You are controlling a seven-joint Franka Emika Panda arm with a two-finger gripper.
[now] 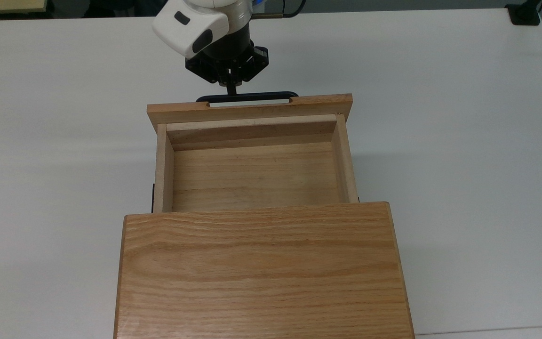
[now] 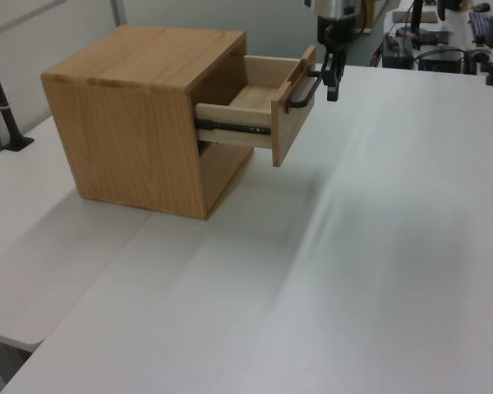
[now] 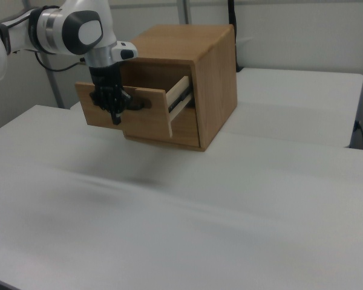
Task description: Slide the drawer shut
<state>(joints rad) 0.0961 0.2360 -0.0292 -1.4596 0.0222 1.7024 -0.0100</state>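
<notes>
The arm reached down with its gripper (image 1: 230,88) against the drawer's handle (image 1: 246,97); its fingers were shut, not gripping it. The oak drawer (image 1: 252,155) stood pulled out from the cabinet (image 1: 261,268), empty.

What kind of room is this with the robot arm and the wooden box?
Probably a robotics lab or workshop. A robot arm works at a bare white table holding just an oak cabinet with its drawer open, and more desks with cables and equipment stand behind.
</notes>
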